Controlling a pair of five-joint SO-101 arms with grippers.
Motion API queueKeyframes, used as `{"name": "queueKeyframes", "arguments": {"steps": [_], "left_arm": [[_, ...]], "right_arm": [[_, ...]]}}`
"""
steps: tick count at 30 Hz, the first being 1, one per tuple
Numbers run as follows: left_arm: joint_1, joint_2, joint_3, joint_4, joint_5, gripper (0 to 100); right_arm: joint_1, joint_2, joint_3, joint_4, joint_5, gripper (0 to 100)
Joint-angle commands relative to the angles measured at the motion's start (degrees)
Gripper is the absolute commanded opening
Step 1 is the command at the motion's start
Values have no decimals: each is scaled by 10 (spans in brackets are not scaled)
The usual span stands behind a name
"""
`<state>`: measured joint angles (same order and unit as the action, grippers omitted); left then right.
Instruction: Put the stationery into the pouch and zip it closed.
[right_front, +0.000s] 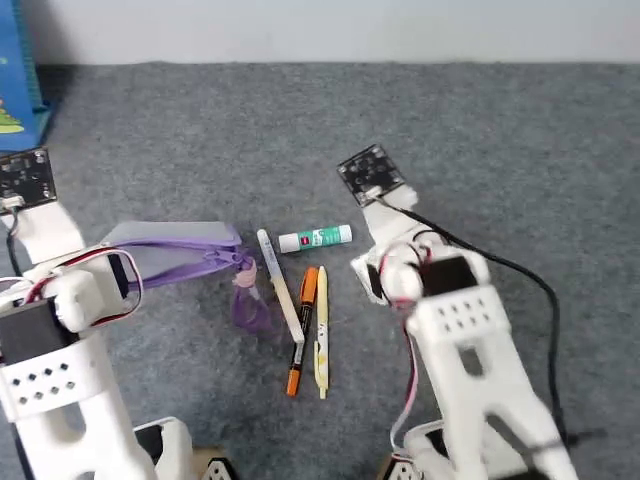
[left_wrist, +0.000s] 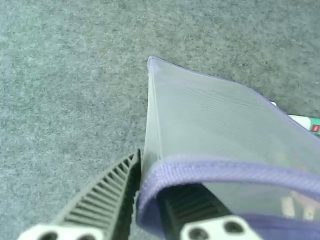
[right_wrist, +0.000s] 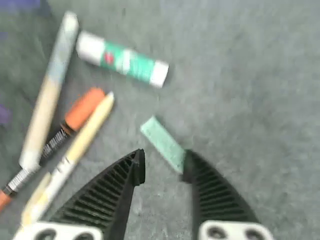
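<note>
Pouch (right_front: 170, 255) is lying crosswise, pointing at the pens (right_front: 303, 320), left gripper (left_wrist: 147, 180) pinching its rim. Right gripper (right_wrist: 164, 157) is opening above an eraser (right_wrist: 162, 142).

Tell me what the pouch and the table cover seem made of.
The pouch looks like translucent, finely ribbed plastic or mesh: things show faintly through it; a woven purple fabric band edges its mouth. The table cover looks like grey felt or short carpet: matte, fuzzy.

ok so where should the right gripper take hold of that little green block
Across its narrow sides, at mid-length, coming straight down from above. The green block lies flat on the grey mat, a slim bar set slantwise, so the open right gripper would likely need a slight wrist turn to square up.
</note>
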<state>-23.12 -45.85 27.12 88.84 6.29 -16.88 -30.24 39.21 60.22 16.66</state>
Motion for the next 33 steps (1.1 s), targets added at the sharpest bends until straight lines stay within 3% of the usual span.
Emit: {"name": "queueKeyframes", "arguments": {"steps": [1, 7, 15, 28, 33], "left_arm": [[-4, 1, 0, -10, -6, 12], [-3, -3, 15, -14, -7, 12], [-3, -3, 15, -14, -7, 12], [-3, -3, 15, -11, -7, 12], [-3, -3, 15, -11, -7, 12]], "right_arm": [[0, 88, -8, -23, 47, 187], [-5, 221, -47, -83, 84, 188], [-5, 365, -155, -81, 98, 190], [-1, 439, -210, -85, 145, 184], [0, 439, -212, -85, 147, 0]]}}
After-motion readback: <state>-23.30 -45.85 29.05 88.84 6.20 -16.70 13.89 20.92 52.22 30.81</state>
